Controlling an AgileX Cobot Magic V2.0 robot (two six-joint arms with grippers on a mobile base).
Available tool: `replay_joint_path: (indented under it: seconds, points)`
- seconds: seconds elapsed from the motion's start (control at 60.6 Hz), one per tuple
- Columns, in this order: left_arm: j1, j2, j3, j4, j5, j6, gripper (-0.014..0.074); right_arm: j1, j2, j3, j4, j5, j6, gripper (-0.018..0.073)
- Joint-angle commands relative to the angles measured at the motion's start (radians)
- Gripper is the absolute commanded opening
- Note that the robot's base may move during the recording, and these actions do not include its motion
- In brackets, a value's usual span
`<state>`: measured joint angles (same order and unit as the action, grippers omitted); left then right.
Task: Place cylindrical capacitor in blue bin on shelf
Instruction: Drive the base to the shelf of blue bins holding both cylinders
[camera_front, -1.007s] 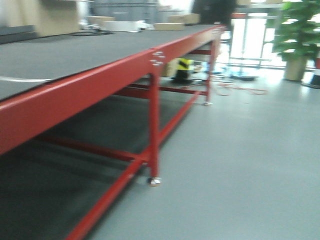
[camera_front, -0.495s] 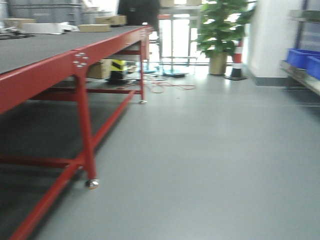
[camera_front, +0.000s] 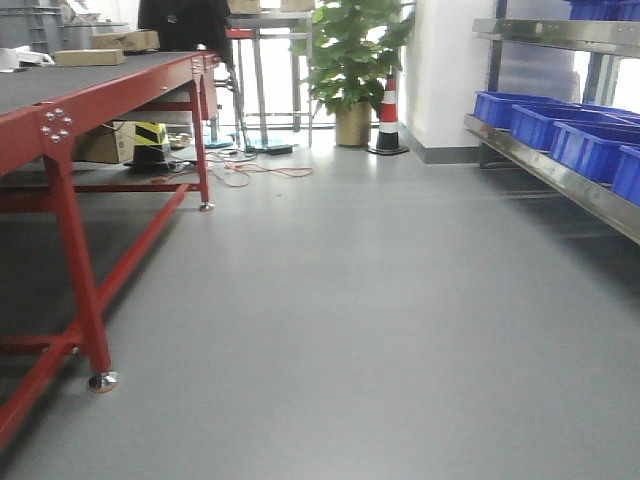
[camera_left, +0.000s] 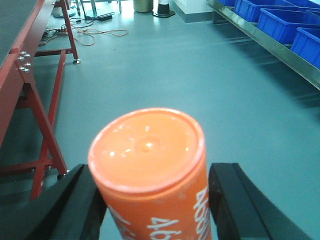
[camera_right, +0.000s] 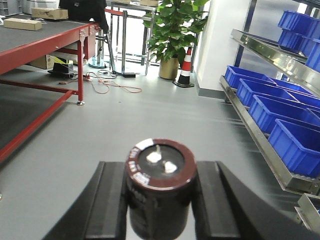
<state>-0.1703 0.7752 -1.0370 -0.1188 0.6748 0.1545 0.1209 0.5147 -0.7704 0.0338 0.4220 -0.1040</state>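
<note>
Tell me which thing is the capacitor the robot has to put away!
Find the shiny steel shelf with blue bins, then look to the right arm's black fingers. The capacitor stands pinched between them: a small dark cylinder with pale print by its top rim, unlike the orange cylinder in the left fingers.

On the orange can (camera_left: 150, 165) I carry on my left, white digits stand on the side. I read "46" low down, and the numerals beside it are cut off. The capacitor (camera_right: 160, 185) on my right bears pale print, too small to read.
</note>
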Motion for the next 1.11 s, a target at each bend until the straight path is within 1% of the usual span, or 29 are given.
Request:
replay_joint_path:
  seconds: [0.0, 1.089]
  points:
    - [-0.006, -0.007, -0.005, -0.007, -0.011, 0.003, -0.0111, 0.0, 0.0, -0.008, -0.006, -0.026, 0.0, -0.0162]
    - [-0.006, -0.01, -0.005, -0.007, -0.011, 0.003, -0.0111, 0.0, 0.0, -0.008, -0.006, -0.026, 0.0, -0.0162]
